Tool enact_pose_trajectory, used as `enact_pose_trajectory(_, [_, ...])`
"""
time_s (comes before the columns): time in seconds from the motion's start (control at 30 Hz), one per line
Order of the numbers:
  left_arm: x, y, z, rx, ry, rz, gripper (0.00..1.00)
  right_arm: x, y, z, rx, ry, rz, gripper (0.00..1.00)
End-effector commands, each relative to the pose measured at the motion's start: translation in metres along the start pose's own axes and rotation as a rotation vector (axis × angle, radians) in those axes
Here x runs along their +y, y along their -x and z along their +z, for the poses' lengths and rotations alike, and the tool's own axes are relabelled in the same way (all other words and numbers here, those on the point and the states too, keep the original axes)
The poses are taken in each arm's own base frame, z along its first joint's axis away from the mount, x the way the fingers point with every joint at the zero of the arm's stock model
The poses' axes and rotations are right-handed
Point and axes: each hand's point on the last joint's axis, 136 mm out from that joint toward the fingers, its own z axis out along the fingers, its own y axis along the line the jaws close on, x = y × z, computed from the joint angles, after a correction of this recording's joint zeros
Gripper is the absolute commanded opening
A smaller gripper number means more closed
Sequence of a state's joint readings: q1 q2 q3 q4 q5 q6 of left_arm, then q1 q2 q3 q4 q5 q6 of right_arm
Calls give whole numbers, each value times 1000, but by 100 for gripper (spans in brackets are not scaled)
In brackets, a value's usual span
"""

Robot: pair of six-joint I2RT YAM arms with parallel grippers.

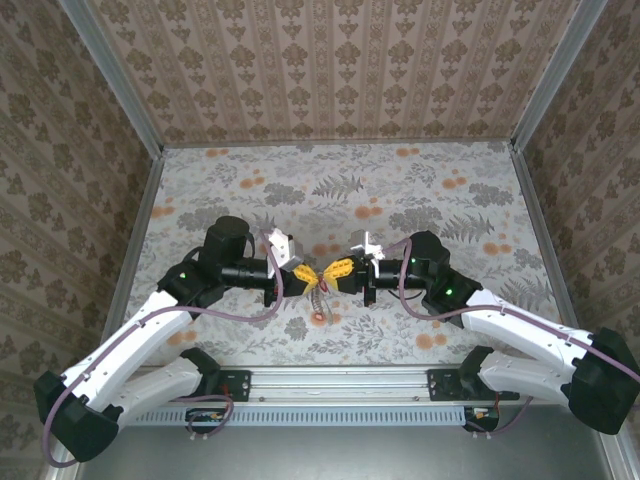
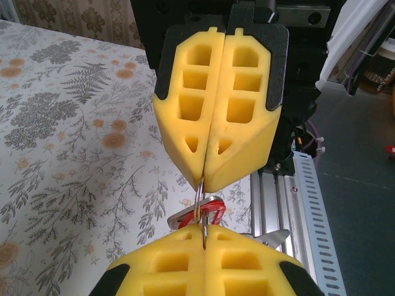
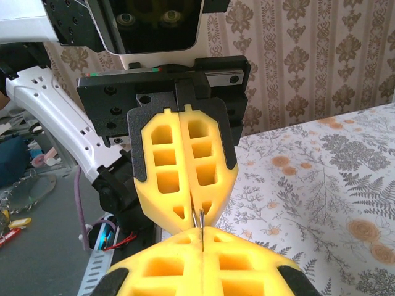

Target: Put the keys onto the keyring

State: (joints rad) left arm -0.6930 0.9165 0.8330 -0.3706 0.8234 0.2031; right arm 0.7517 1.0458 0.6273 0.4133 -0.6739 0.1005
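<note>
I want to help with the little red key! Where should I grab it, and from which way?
Probably pinch the red key by its head, coming from below, where it seems to hang free. The left gripper and right gripper are shut tip to tip on the thin keyring just above it, so there's no room from the sides.

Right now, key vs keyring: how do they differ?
Colour: the key has a red head; the keyring is bare grey wire. Hold: the keyring is pinched by the left gripper and right gripper, both shut; the key is gripped by neither and hangs at the wire. Shared: both sit in the gap between the grippers.
</note>
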Motion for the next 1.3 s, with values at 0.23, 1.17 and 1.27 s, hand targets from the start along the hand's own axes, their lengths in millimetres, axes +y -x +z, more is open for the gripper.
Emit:
enact_pose_trajectory(0.23, [-6,16,-5,-40,-15,57,0,15,22,-5,-39,40,-53,0])
enact_pose_trajectory(1.17, [-10,18,-5,-44,-30,64,0,4,22,-2,-70,-10,-64,0])
enact_pose_trajectory(1.27, [-11,17,-4,-42,-32,62,0,6,19,-1,-54,8,-60,0])
